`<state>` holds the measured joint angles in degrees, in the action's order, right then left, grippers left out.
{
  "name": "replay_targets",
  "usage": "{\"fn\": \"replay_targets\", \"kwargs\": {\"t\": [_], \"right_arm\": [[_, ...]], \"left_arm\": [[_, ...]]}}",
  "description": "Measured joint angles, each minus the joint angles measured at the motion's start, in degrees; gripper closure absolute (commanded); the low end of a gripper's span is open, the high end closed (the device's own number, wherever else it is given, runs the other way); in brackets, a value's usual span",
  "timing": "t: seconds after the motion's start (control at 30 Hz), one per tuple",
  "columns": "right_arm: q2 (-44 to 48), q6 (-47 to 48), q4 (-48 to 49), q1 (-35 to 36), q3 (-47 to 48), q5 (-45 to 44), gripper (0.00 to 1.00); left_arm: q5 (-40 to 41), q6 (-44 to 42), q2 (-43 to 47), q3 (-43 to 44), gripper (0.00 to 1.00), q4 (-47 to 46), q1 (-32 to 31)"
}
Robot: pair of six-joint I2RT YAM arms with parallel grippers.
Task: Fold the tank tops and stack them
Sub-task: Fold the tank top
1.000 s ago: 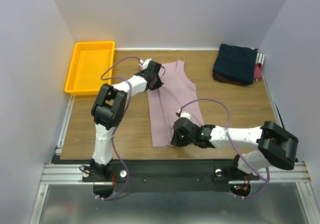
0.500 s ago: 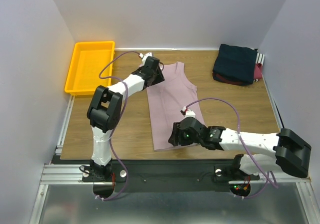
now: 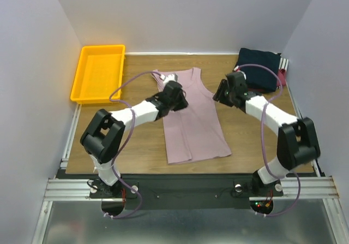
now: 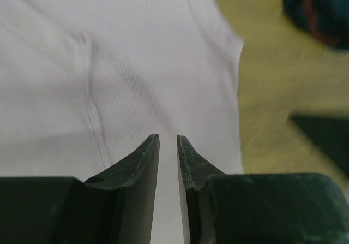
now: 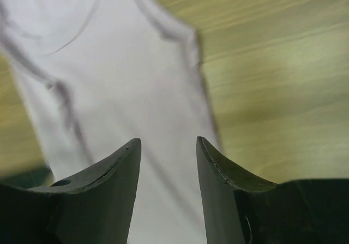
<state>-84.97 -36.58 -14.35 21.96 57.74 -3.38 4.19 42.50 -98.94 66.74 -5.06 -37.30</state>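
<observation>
Pink tank top (image 3: 191,124) spread flat at the middle of the counter (image 3: 256,129), neckline toward the far edge. The left arm stretches low across the counter, its claw (image 3: 177,94) over the top's left strap area, fingers (image 4: 147,156) a narrow slit apart and empty. The right arm arches inward, its claw (image 3: 221,91) near the right armhole, jaws apart and empty. A folded navy tank top (image 3: 257,68) lies on a maroon one (image 3: 281,78) at the far right corner.

Wooden table (image 3: 240,135); plain pale walls (image 3: 185,15)

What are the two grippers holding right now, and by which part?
Nothing. The left gripper and the right gripper both hang open over the pink tank top.
</observation>
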Motion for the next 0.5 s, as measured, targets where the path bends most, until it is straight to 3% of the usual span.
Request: {"fn": "replay_targets", "kwargs": {"t": [0.1,0.27,0.5], "right_arm": [[-8.76,3.04,-0.17,-4.87,6.25,0.83,0.50],[-18.88,7.19,-0.63,-6.12,13.88,0.79,0.49],[-26.01,10.40,-0.66,-6.10,17.86,0.31,0.51]], "left_arm": [[0.24,1.27,-1.27,-4.28,0.72,0.17,-6.34],[0.70,2.19,-3.04,-7.34,0.72,0.28,-14.32],[4.17,2.49,-3.39,-7.76,0.72,2.54,-18.86]]}}
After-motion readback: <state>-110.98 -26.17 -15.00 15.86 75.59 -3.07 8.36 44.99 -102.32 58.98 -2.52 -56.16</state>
